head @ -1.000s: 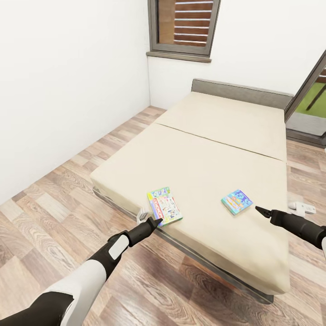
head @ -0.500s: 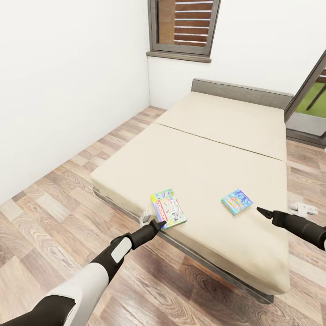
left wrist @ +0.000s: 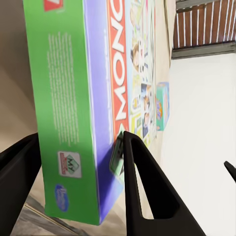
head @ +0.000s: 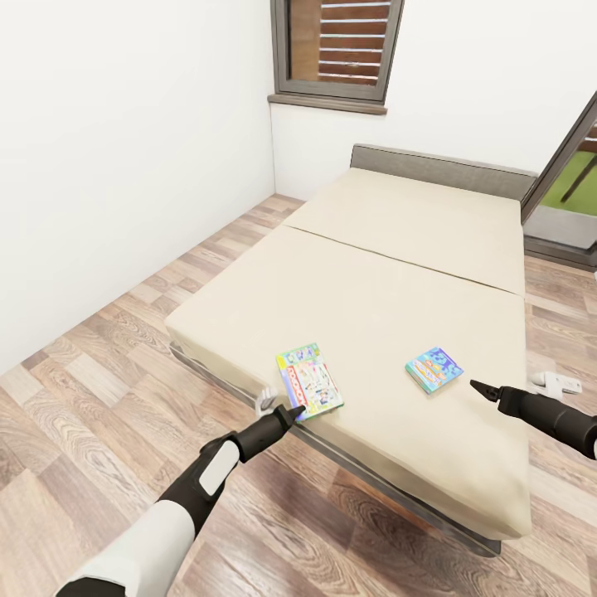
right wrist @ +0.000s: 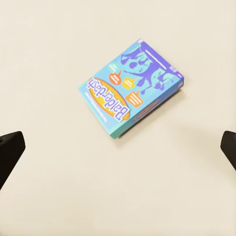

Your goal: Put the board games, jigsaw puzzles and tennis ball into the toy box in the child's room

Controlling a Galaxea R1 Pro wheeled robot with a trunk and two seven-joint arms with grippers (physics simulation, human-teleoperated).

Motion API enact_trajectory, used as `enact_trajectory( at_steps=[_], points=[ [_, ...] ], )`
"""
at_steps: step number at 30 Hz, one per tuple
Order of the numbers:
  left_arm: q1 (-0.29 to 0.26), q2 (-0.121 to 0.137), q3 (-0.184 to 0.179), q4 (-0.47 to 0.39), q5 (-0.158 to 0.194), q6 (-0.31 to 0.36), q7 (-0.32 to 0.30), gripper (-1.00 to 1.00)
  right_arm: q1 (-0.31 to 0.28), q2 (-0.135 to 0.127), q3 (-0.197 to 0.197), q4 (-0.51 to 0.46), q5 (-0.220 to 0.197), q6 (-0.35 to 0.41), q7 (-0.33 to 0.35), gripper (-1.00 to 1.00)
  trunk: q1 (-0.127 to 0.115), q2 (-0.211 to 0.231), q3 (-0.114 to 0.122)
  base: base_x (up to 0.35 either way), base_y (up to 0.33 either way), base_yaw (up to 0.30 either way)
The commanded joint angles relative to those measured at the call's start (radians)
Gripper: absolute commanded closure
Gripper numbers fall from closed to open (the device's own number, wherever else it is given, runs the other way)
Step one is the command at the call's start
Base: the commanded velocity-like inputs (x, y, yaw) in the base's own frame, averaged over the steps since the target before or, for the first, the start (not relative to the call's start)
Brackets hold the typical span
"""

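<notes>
Left gripper [head: 292, 412] at the bed [head: 390, 274] edge, clamped on the green board game [head: 309, 381] box's near end. Right gripper [head: 479, 387] spread wide, empty, near the blue board game [head: 434, 369].
</notes>
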Motion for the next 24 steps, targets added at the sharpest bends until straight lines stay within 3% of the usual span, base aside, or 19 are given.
enact_trajectory(
  at_steps=[1, 24],
  points=[
    [0.003, 0.001, -0.001, -0.005, 0.01, 0.013, 0.002, 1.0, -0.001, 0.0, -0.002, 0.0, 0.005, 0.005, 0.008, -1.0, 0.0, 0.0, -0.001, 0.0, 0.0, 0.0],
    [0.015, 0.001, -0.003, -0.041, 0.007, 0.101, 0.032, 1.0, 0.001, 0.001, 0.001, 0.0, 0.004, 0.005, 0.008, -1.0, 0.0, 0.0, -0.001, 0.0, 0.0, 0.0]
  ],
)
